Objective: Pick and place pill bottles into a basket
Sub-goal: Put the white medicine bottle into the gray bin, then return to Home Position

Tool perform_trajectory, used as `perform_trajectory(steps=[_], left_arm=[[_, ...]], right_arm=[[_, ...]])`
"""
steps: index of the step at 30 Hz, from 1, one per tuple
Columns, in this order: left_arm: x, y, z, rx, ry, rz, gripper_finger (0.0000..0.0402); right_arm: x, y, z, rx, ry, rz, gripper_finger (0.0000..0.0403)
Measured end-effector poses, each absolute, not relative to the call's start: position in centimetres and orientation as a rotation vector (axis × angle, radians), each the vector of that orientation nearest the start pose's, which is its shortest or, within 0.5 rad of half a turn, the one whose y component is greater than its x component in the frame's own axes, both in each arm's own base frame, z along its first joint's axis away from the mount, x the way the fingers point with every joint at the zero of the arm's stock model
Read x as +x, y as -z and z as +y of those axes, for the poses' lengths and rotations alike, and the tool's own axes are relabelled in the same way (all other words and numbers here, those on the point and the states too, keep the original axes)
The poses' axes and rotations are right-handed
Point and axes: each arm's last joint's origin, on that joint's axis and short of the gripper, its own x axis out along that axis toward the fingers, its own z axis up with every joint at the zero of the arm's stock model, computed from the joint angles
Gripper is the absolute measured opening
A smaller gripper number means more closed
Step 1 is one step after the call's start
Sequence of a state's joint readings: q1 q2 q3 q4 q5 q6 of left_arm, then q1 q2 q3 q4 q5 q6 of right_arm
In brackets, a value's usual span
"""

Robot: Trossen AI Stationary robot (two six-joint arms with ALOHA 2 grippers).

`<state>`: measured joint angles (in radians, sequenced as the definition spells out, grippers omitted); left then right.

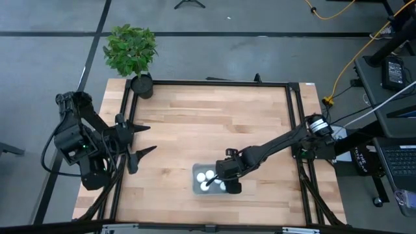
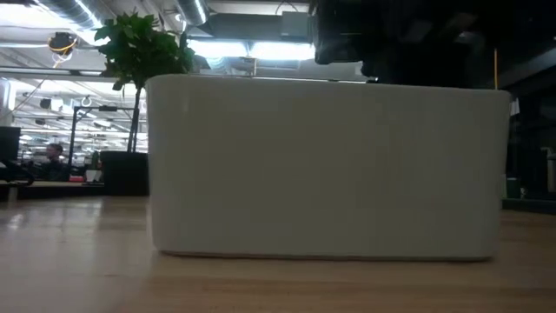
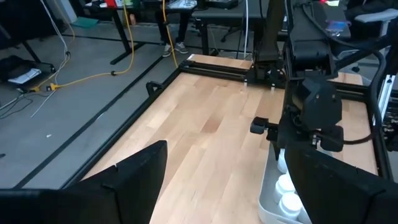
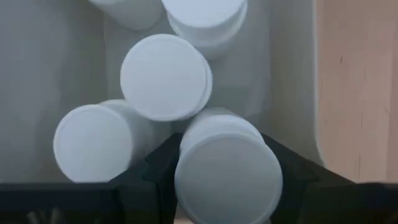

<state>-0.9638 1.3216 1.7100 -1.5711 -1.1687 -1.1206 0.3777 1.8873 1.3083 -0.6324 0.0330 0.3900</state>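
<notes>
1. Down inside the basket [image 1: 198, 184], the right gripper [image 4: 227, 180] has its fingers closed to bottle width on one pill bottle [image 4: 227, 167], a finger pressed against each side.
2. Counted in the right wrist view, five pill bottles show: the held one, two [image 4: 165, 76] [image 4: 93, 143] just beside it, and two cut off at the edge.
3. Each visible bottle stands upright, cap up, long axis vertical.
4. Off at the bench's [image 1: 195, 123] left edge, the left gripper [image 1: 144, 140] waits, spread wide and empty.
5. A potted plant [image 1: 132, 52] sits at the far-left corner.
</notes>
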Motion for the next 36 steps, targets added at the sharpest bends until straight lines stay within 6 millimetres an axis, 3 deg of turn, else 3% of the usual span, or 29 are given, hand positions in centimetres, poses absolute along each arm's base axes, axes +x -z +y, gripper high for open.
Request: perform_trajectory(steps=[9,16,23,29,36], left_arm=[[13.0,-43.4,-14.0,-0.052,-0.436,0.373,0.0317],[13.0,-43.4,-14.0,-0.044,-0.433,0.376,0.0317],[12.8,-43.4,-14.2,-0.034,-0.418,0.378,0.0317],[12.6,-43.4,-14.4,-0.031,-0.404,0.377,0.0317],[12.4,-43.6,-14.2,-0.007,-0.405,0.362,0.0317]], right_arm=[[34.9,-17.3,13.8,0.118,-0.056,1.248,0.0170],[34.9,-17.3,13.7,0.168,-0.022,1.252,0.0256],[34.8,-17.7,13.7,0.182,-0.009,1.279,0.0267],[35.3,-20.8,13.8,0.100,0.005,1.305,0.0265],[36.5,-26.8,13.7,-0.053,0.046,1.160,0.0265]])
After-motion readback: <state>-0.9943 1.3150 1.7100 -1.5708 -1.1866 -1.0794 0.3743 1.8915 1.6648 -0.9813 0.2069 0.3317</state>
